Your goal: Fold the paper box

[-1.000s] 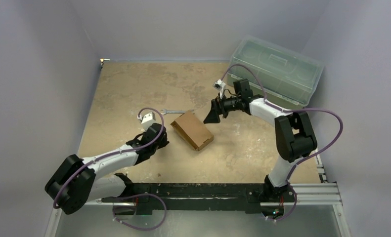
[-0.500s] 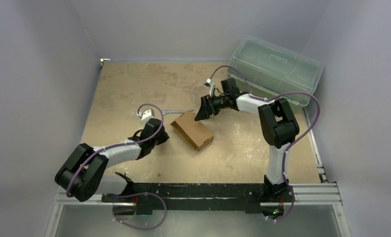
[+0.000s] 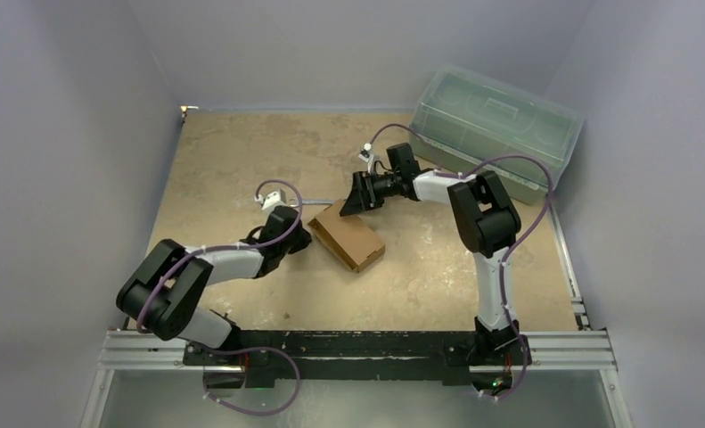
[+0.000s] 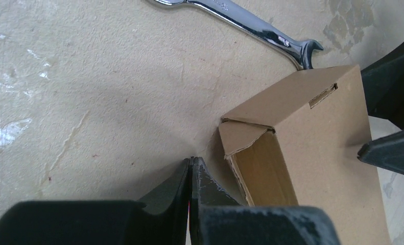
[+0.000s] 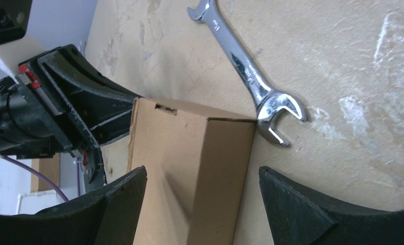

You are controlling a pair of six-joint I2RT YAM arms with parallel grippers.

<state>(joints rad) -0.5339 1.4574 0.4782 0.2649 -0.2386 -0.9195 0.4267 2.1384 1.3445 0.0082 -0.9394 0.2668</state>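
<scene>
**Top view:** The paper box point(image 3: 348, 236) is lying flat near the middle of the tabletop point(image 3: 241, 152), with one end opening toward 9 o'clock. The left gripper point(image 3: 306, 239) is sitting just beside that end. The right gripper point(image 3: 348, 207) is hovering at the box's 12 o'clock edge. A green-tinted lidded bin point(image 3: 495, 125) is standing well apart at 2 o'clock.

**Left wrist view:** The jaws are pressing together on nothing, with their tip sitting low just beside the box's open end. A small flap there is leaning inward. A wrench point(image 4: 240, 23) is lying at 12 o'clock, its open head near the box's far corner.

**Right wrist view:** The jaws are standing spread, straddling the box's far corner. Contact with the cardboard: cannot tell.
</scene>
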